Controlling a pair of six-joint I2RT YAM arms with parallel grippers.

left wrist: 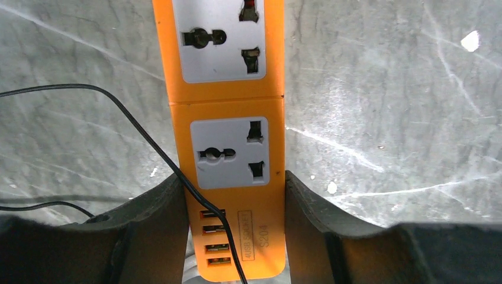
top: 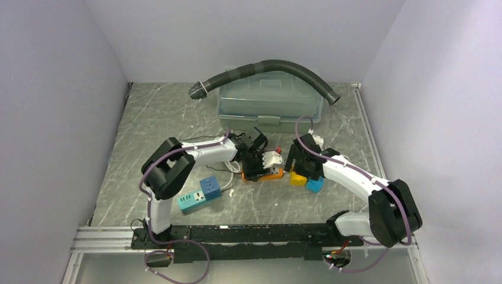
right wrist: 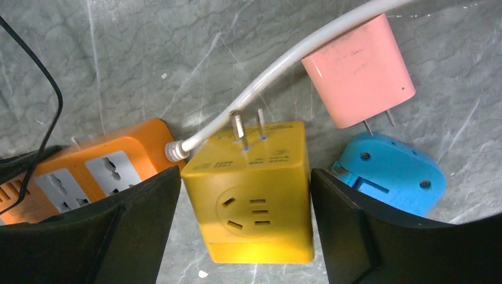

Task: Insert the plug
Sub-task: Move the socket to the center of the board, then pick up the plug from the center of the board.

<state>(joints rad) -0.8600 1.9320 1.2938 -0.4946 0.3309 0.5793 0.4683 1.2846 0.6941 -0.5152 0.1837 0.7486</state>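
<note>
An orange power strip (left wrist: 225, 89) with grey sockets and USB ports lies on the table, and my left gripper (left wrist: 234, 177) is shut on its USB end, both fingers (left wrist: 154, 225) pressed to its sides. In the top view the strip (top: 273, 175) shows beneath that gripper (top: 256, 167). A yellow cube plug (right wrist: 251, 189) lies on the table next to the strip, its two metal prongs pointing up toward the camera. My right gripper (right wrist: 245, 174) is open and straddles the cube (top: 297, 177) without pinching it.
A pink two-prong plug (right wrist: 358, 71) and a blue adapter (right wrist: 393, 174) lie right of the cube. The strip's white cable (right wrist: 278, 65) runs behind the prongs; a thin black wire (left wrist: 118, 106) crosses the strip. Blue and teal sockets (top: 201, 194) sit front left. A clear box (top: 269, 106) carrying a hose (top: 266, 66) stands behind.
</note>
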